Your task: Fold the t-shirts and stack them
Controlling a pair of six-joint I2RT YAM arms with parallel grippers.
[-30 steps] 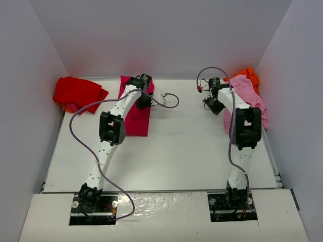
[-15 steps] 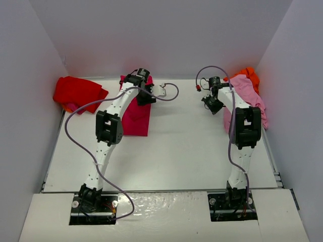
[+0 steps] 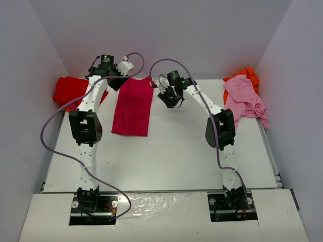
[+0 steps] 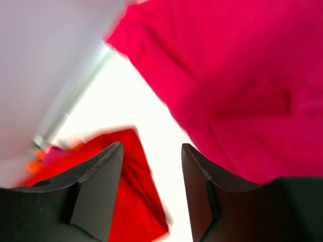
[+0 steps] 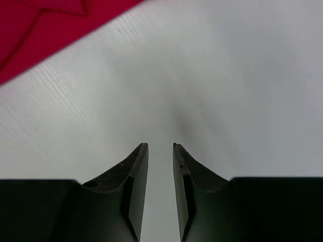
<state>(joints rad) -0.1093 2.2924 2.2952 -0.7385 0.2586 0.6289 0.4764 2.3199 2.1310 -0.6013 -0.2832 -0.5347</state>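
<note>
A crimson-magenta t-shirt (image 3: 132, 106) lies folded into a long rectangle at the back left of the table (image 3: 176, 146); it fills the upper right of the left wrist view (image 4: 242, 75). A bright red t-shirt (image 3: 68, 89) is bunched in the far left corner. A pale pink t-shirt (image 3: 243, 98) lies crumpled at the right wall, with an orange one (image 3: 248, 74) behind it. My left gripper (image 3: 115, 79) hovers open between the red and crimson shirts, holding nothing (image 4: 151, 151). My right gripper (image 3: 169, 98) hangs just right of the crimson shirt, slightly open over bare table (image 5: 160, 146).
White walls close in the table on the left, back and right. A strip of crimson cloth (image 5: 40, 25) shows at the top left of the right wrist view. Purple cables loop off both arms.
Both arms have swung left. The left gripper left the crimson shirt for its back-left corner and opened. The right gripper moved from the pink shirt to beside the crimson shirt and opened a little.
</note>
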